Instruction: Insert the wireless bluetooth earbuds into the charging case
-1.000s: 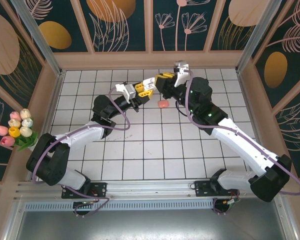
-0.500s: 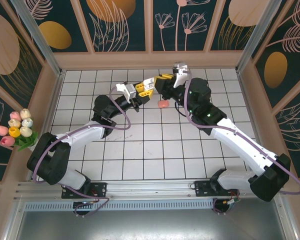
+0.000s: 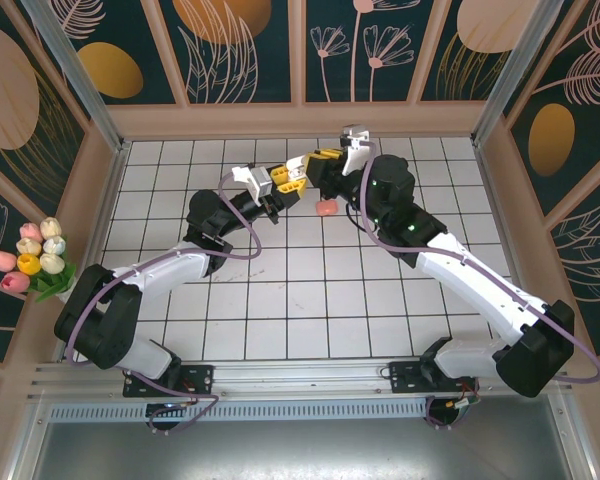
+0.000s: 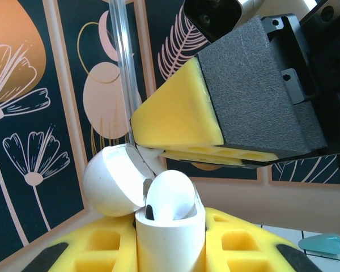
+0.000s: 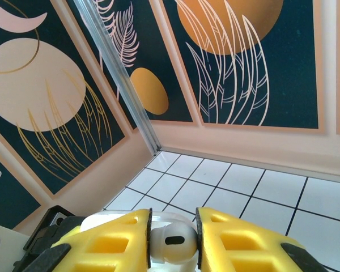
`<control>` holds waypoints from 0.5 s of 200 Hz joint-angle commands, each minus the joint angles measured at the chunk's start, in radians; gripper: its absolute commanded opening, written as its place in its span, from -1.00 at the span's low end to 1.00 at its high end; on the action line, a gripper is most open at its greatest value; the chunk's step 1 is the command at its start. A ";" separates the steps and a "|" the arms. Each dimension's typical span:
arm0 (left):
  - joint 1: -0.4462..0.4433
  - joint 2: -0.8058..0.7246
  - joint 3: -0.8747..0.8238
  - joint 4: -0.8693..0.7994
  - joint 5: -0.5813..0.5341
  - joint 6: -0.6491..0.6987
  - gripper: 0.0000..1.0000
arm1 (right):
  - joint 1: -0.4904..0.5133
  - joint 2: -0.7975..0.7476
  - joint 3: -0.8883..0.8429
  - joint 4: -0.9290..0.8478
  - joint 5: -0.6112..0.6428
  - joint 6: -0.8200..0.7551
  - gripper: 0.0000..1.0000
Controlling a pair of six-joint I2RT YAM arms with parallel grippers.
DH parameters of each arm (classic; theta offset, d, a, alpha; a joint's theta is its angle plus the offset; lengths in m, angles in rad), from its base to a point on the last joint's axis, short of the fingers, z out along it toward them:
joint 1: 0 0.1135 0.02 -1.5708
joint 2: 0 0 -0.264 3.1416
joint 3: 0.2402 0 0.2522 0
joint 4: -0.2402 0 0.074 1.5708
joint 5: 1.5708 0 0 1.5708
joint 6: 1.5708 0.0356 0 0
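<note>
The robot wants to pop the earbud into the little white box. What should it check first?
1. Left hand gripping the charging case: ok, the case stands upright between its yellow fingers.
2. Lid open: ok, it is swung back to one side.
3. Right hand holding a white earbud: ok, the earbud sits squeezed between that hand's two sides.
4. Right hand near the case: ok, it hangs just above the opening in the left wrist view.
5. Free slot in the case: cannot tell, because a seated earbud pokes out on top and hides the rest.
</note>
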 commanded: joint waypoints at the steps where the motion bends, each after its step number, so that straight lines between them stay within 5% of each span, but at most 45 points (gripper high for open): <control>1: -0.007 0.003 0.023 0.057 0.016 -0.015 -1.00 | -0.012 0.008 0.011 0.058 0.003 -0.002 -0.47; 100: -0.006 0.001 0.023 0.080 0.017 -0.038 -1.00 | -0.013 0.015 -0.011 0.050 0.012 -0.028 -0.50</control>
